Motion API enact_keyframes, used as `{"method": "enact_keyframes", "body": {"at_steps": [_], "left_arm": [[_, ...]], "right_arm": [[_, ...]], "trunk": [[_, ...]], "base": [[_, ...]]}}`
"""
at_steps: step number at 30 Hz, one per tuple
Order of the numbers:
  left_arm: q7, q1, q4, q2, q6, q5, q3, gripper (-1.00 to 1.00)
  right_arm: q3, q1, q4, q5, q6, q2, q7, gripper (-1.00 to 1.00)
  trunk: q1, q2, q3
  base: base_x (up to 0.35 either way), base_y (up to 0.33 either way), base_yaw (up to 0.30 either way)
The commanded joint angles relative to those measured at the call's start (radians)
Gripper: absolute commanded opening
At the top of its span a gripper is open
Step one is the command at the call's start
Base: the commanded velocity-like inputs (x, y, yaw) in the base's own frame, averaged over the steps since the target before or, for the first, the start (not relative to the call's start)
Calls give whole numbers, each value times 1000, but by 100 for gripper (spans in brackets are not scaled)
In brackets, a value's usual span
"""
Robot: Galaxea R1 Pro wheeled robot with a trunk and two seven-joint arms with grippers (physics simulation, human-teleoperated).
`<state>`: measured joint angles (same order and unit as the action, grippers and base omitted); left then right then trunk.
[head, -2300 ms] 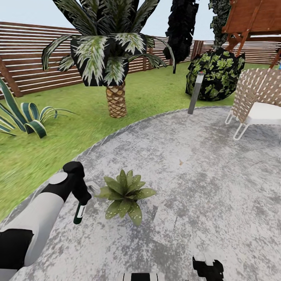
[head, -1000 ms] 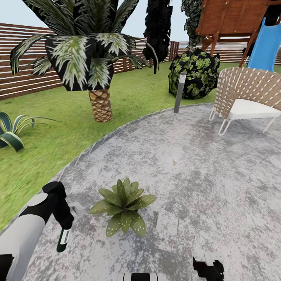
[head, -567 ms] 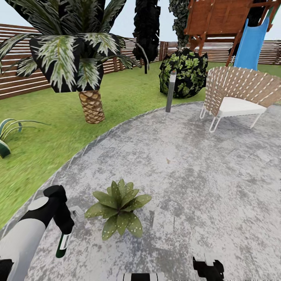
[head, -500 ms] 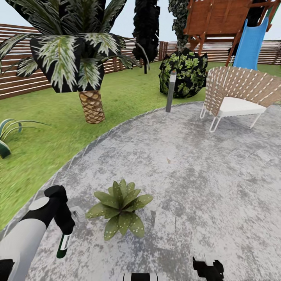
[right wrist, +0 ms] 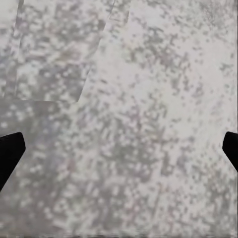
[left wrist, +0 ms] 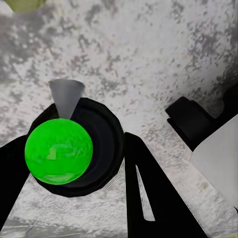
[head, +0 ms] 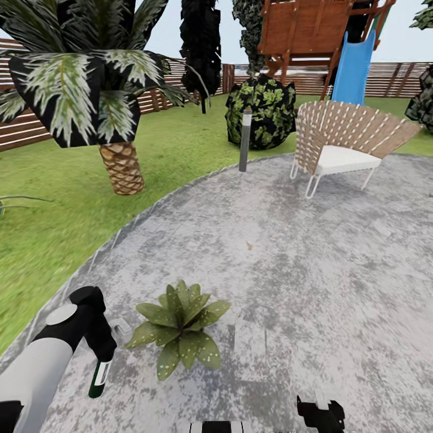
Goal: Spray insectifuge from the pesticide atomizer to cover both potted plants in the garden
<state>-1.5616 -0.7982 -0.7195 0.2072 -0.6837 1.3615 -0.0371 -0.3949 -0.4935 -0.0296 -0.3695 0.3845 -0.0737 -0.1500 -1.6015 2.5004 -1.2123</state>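
Where the grey paving (head: 313, 288) meets the lawn (head: 54, 228), the left tool (head: 99, 361) hangs low, clenched on the atomizer (head: 99, 379), a dark bottle with a pale label pointing down at the stone. In the left wrist view the atomizer's round green top (left wrist: 58, 151) sits between the black fingers (left wrist: 148, 193), with its grey nozzle (left wrist: 65, 96) over the paving. One potted plant (head: 177, 328), a speckled rosette, stands on the paving just beside that tool, on its inner side and apart from it. The right tool (head: 320, 414) sits low at the frame's edge; in its wrist view its fingertips (right wrist: 10, 153) stand wide apart, released, over bare stone. Beyond are a palm (head: 120, 168), a woven chair (head: 343, 144), a lamp post (head: 245, 138) and the slat fence (head: 24, 126).
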Motion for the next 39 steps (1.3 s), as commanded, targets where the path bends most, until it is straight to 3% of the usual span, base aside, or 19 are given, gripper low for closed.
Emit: {"method": "enact_keyframes", "body": {"at_steps": [1, 7, 13, 15, 16, 19, 27, 39], "left_arm": [[-9, -3, -3, 0, -10, 8, -2, -100], [-9, -21, -26, 3, -9, 16, 0, -100], [-9, -31, -55, 23, 21, 21, 3, -100], [-9, -29, -55, 26, 67, 24, 6, -100], [-9, -20, -54, 38, 123, 24, 6, -100], [-9, -18, -44, 27, 129, 12, -2, -100], [-9, -18, -42, 29, 126, 11, -4, -100], [-9, -17, -40, 11, 121, 11, -3, -100]], "right_arm": [[-8, 0, 0, -6, 2, 0, -3, 100], [-10, 0, 0, -5, 2, -1, -3, 100], [-10, 0, 2, -2, 3, -1, -2, 100], [-10, 0, 3, -1, 4, -1, -1, 100], [-10, 0, 3, 0, 4, -1, -1, 100], [-10, 0, 3, 0, 4, -1, 0, 100], [-10, 0, 1, -3, 4, -1, -3, 100], [-10, 0, 0, -5, 2, -1, -3, 100]], "trunk": [[0, 0, -1], [0, 0, -1], [0, 0, -1], [0, 0, -1], [0, 0, -1], [0, 0, -1], [0, 0, -1], [0, 0, -1]], "base": [[0, 0, -276], [0, 0, -50], [0, 0, 0], [0, 0, 0], [0, 0, 0], [0, 0, 0], [0, 142, -7], [45, 248, -262]]}}
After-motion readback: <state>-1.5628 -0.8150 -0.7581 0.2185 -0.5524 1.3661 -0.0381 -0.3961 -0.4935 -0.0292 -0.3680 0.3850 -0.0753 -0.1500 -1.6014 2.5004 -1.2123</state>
